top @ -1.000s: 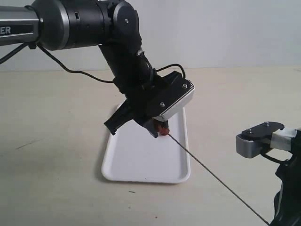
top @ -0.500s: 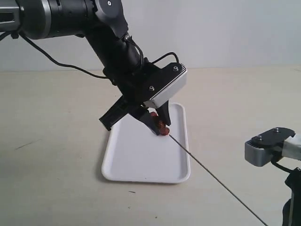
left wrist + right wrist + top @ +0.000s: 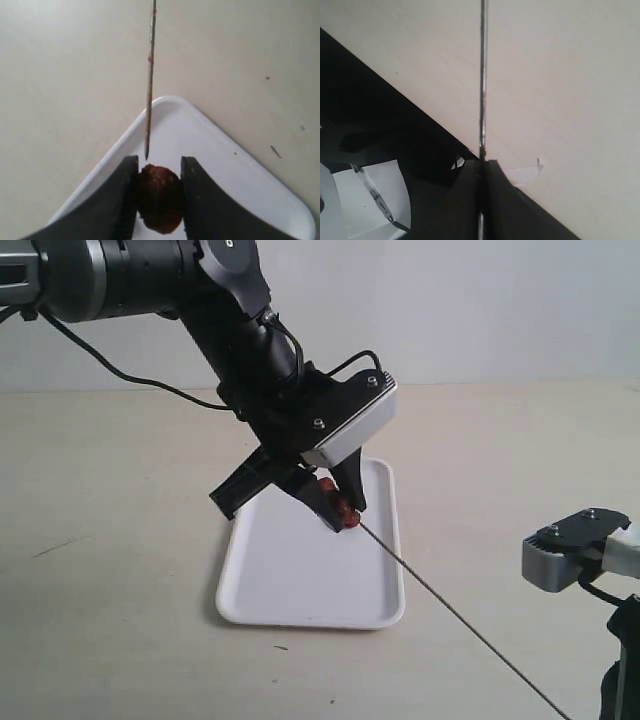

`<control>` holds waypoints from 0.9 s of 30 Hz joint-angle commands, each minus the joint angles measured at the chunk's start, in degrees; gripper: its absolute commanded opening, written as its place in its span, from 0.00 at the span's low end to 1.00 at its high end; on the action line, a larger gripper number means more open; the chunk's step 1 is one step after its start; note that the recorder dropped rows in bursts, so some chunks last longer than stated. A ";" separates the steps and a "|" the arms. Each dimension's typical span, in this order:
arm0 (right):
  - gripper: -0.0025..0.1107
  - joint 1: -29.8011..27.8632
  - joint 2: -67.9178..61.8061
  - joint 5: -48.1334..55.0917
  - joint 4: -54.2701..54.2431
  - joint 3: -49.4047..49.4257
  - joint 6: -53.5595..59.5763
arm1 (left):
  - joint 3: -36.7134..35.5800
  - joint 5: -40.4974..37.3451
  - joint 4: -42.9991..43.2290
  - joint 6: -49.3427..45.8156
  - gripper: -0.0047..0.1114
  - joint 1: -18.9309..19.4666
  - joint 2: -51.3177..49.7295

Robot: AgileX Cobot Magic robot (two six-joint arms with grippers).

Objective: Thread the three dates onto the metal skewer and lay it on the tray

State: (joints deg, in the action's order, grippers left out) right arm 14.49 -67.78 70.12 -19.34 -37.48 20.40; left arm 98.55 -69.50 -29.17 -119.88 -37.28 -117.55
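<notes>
While pinched between the left gripper's (image 3: 345, 515) black jaws over the glossy, round-cornered white tray (image 3: 290, 580), wrinkled reddish-brown date (image 3: 159, 197) just off the tip of the thin metal skewer (image 3: 450, 610), clamped rightward in the closed right gripper (image 3: 481, 167). Probably mid-threading; next, pushing dead-centre onto the point.

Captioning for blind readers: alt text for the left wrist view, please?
The left end effector pinches a wrinkled reddish-brown date between two dark fingers. A thin metal skewer points at the date, its tip close to it, over a corner of the white tray on a pale table.
</notes>
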 commanded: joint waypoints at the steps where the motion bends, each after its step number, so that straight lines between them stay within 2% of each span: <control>1: 0.02 -0.14 0.52 -0.16 -3.99 0.13 3.38 | 0.03 -0.47 -0.28 -0.04 0.30 0.19 0.79; 11: 0.02 -0.14 0.52 -0.16 -5.37 0.13 5.00 | 0.03 -0.13 -0.23 0.34 0.30 0.19 0.79; 17: 0.02 -0.14 1.86 -0.16 -1.65 0.13 2.28 | 0.03 2.34 0.94 0.34 0.30 0.19 0.79; 27: 0.02 -0.14 2.87 -0.16 -1.52 0.13 2.14 | 0.03 2.60 0.05 0.34 0.30 0.19 0.79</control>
State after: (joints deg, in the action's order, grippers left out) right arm 14.49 -65.34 69.89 -21.20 -37.48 22.49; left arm 98.55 -66.94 -27.92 -119.78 -37.28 -117.55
